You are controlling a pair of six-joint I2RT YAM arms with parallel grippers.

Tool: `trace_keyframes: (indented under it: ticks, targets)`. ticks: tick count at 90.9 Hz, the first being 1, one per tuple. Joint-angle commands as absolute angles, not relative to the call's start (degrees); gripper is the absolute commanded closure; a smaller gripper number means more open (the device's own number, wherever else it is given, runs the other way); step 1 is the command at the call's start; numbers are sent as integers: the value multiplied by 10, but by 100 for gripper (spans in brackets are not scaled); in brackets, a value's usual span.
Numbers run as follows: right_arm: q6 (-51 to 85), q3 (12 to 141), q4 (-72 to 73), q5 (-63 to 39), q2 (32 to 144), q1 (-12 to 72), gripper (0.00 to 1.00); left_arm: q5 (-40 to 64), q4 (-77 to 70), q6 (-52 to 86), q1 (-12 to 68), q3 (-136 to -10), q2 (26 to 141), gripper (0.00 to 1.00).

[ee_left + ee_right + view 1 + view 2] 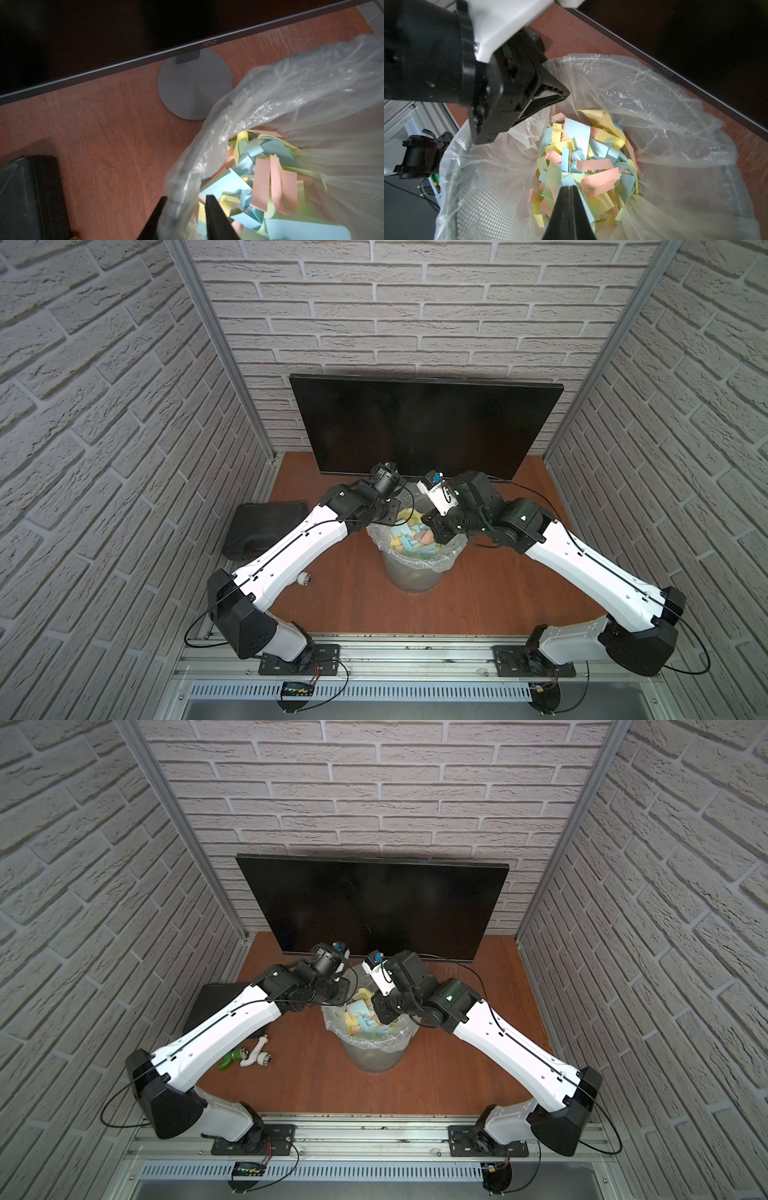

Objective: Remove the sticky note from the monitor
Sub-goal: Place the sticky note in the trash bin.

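Wood table [498, 593] carries monitor [424, 427] (round base [195, 87]), lined bin [411, 576], black case [266, 526].

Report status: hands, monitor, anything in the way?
Left hand pinching bin liner rim. Right hand shut, empty, above sticky notes in bin. Monitor screen bare, no note seen. Nothing blocking screen.
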State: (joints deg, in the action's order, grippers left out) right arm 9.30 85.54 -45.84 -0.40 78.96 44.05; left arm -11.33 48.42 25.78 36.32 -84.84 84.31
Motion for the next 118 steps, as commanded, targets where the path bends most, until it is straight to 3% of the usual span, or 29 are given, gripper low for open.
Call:
trace_keyframes:
  ticks: [1, 48, 118]
  targets:
    - [109, 848, -443, 25, 804, 443, 97, -103, 466, 263, 369, -840, 837, 67]
    - [160, 793, -395, -1, 813, 434, 96, -102, 462, 265, 368, -834, 835, 67]
    - [171, 827, -390, -22, 815, 426, 64, -105, 463, 265, 369, -834, 832, 67]
